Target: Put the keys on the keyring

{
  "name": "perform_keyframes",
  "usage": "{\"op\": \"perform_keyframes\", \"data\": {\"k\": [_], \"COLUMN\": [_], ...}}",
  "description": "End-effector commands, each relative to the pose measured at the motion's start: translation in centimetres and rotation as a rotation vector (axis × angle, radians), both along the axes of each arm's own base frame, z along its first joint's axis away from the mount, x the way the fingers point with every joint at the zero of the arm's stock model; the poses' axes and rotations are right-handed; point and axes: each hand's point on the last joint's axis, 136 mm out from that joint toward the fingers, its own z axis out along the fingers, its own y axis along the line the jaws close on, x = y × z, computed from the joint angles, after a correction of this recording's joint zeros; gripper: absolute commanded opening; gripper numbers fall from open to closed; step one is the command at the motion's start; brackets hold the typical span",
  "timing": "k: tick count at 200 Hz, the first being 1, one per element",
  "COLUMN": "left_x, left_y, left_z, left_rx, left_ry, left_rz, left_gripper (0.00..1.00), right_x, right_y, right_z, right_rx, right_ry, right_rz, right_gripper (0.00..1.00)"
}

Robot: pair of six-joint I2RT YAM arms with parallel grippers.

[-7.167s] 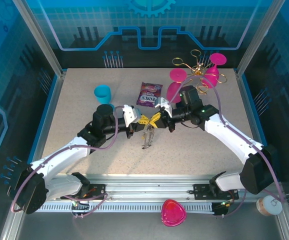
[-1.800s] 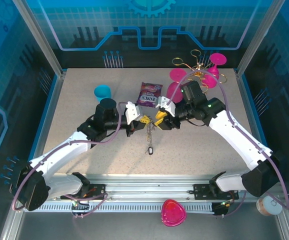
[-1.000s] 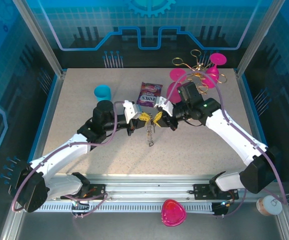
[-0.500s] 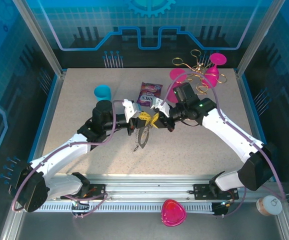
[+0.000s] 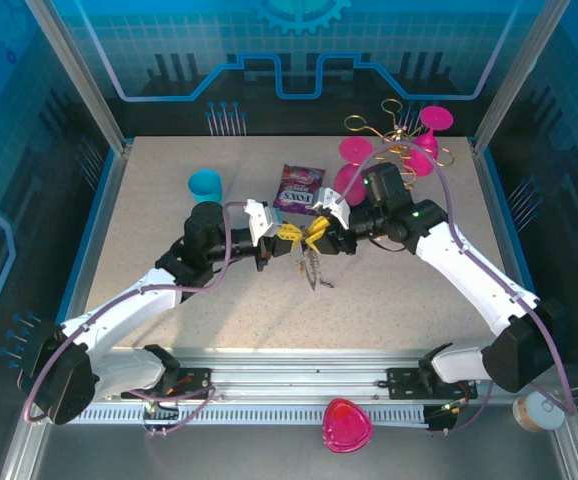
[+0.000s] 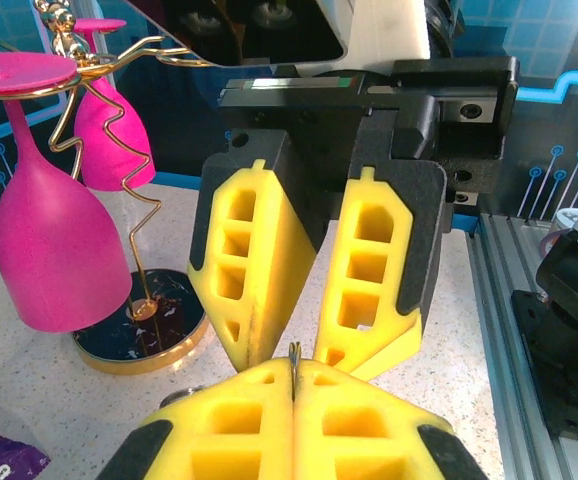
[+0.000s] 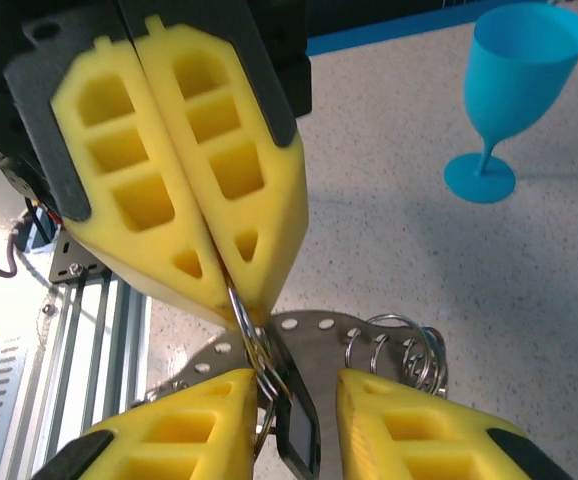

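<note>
One tip: left gripper (image 5: 287,234) is pinched on the keyring (image 7: 252,343), right gripper (image 5: 317,233) parted round a key (image 7: 296,432) at 6 o'clock, so I'd close gently.

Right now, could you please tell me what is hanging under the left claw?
The keyring, pinched in the shut left claw, hangs below it with a dark key, silvery coils and a perforated metal tag. The open right claw covers the rest, so the key count is unclear.

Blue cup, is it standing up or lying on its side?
Standing up. The blue cup has its open bowl on top and its round foot flat on the table.
</note>
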Motion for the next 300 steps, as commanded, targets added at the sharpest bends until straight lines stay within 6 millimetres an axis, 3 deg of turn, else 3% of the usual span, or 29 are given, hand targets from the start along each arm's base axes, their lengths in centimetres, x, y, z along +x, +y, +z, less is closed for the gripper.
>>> {"op": "perform_keyframes", "data": {"k": [1,58,86,108,127,160,209,244,300], "left_x": [-0.7,-0.7,-0.6,-0.3,0.1,-0.1,-0.6,-0.6,-1.1], "left_y": [-0.3,-0.4,-0.4,-0.1,0.5,1.1,0.7,0.3,0.0], "left_z": [1.4,1.6,1.7,1.2,0.7,-1.1,-2.4,-2.3,-3.0], "left_rx": [-0.044,-0.059,-0.06,-0.045,-0.025,0.07,0.148,0.143,0.161], "left_ry": [-0.039,-0.035,-0.038,-0.034,-0.039,-0.019,0.017,0.023,0.062], "left_rz": [-0.038,-0.039,-0.033,-0.007,0.038,0.047,-0.01,-0.04,-0.081], "left_gripper": [0.0,0.0,0.0,0.0,0.19,0.31,0.31,0.28,0.2], "right_x": [-0.6,-0.7,-0.7,-0.7,-0.6,-1.2,-1.7,-1.9,-1.7], "right_y": [0.5,1.2,1.4,1.0,0.4,-0.3,-0.2,0.4,1.5], "right_z": [1.3,1.8,1.9,2.0,1.6,-0.1,-1.1,-1.6,-0.8], "right_rx": [0.071,0.109,0.121,0.11,0.049,-0.112,-0.229,-0.285,-0.272], "right_ry": [-0.002,0.002,0.002,-0.016,-0.039,-0.053,-0.07,-0.087,-0.095], "right_rz": [0.04,0.072,0.088,0.075,0.054,0.07,0.103,0.131,0.142], "right_gripper": [0.28,0.2,0.0,0.0,0.0,0.0,0.0,0.0,0.0]}}
